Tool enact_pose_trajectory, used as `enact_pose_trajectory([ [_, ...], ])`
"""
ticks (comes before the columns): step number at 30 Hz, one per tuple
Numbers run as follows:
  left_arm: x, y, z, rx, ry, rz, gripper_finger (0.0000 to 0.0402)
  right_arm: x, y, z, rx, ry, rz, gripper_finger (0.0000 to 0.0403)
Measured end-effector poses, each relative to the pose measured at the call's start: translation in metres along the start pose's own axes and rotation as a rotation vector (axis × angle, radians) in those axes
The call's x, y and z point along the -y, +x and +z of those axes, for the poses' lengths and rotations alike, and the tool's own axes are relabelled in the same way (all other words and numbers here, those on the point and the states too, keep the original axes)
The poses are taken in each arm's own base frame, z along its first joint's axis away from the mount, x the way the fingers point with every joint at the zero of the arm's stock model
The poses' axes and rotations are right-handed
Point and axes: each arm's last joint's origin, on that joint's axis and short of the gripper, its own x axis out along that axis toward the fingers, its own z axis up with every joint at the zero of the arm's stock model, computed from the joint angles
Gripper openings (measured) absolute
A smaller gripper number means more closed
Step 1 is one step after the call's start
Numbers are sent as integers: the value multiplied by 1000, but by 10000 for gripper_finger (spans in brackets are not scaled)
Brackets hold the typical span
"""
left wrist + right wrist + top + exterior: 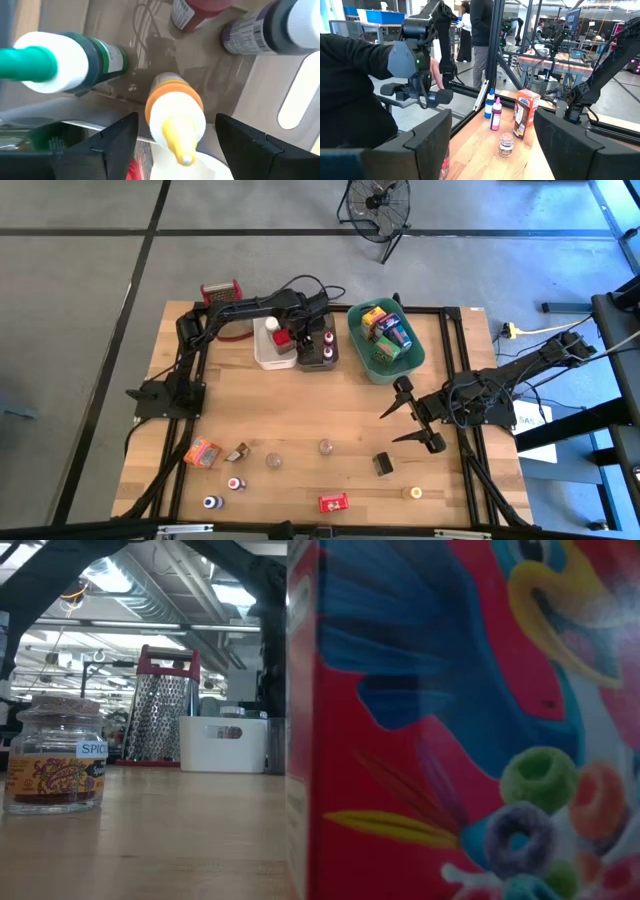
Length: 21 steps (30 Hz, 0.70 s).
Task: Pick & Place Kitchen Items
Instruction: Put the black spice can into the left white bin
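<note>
My left gripper (308, 320) (177, 125) hangs open, pointing down, over the brown bin (318, 352). Small bottles stand in that bin: one with an orange band and yellow tip (175, 115) between my fingers without touching them, a green one with a teal cap (55, 62), and a purple one with a white cap (270, 27). Beside it are the white bin (266, 352) and the teal bin (385, 340) with boxes. My right gripper (408, 418) (492, 120) waits open and level at the table's right side. More kitchen items lie on the near half of the table.
Near the front edge lie an orange box (203, 451), small jars (325, 447), a black box (383, 464), a red box (334, 503) and little bottles (235, 483). The steel grater (221, 292) stands at the far left. People stand beyond the table (480, 40).
</note>
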Motion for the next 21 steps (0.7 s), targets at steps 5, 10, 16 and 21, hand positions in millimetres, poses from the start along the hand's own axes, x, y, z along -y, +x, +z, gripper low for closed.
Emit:
enact_pose_trajectory([
  [5,2,-15,3,-16,4,1,261,0,0,0,-2,0,0,285],
  [10,5,-63,6,-56,-19,0,261,0,0,-1,-11,1,1,285],
  [16,31,-131,5,-5,-13,2,261,0,0,-4,-40,4,4,284],
  [21,71,-163,-7,90,66,57,261,-4,6,-9,-70,37,24,284],
])
